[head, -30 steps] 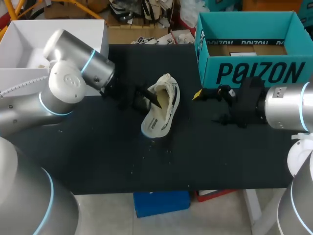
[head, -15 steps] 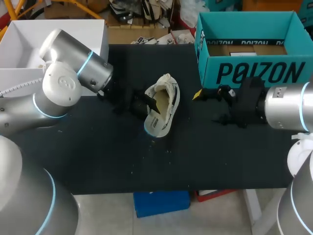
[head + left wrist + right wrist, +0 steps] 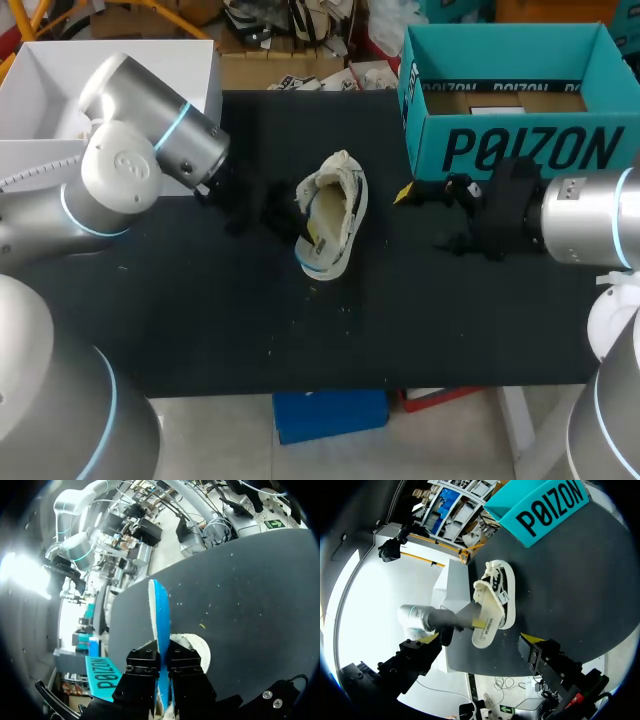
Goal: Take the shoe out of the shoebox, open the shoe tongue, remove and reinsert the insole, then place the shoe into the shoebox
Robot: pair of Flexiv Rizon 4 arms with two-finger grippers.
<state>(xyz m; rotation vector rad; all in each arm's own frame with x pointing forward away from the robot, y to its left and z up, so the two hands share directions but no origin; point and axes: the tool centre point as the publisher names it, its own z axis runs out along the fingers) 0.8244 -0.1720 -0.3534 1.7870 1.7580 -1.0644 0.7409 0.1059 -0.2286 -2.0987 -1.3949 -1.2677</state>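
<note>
A cream sneaker stands on its sole in the middle of the black table. My left gripper reaches into its opening from the left. In the left wrist view this gripper is shut on the thin edge of the blue-and-white insole, which stands up ahead of the fingers, with the shoe's white rim beside it. My right gripper hangs open to the right of the shoe, in front of the teal shoebox. From the right wrist, the sneaker lies ahead of the open gripper.
The teal shoebox stands open at the back right corner. A white box sits at the back left, behind my left arm. The table's front edge runs along the near side.
My left gripper's fingers have closed on the insole inside the shoe, and the shoe's heel has shifted slightly to the right. The right arm has not moved.
</note>
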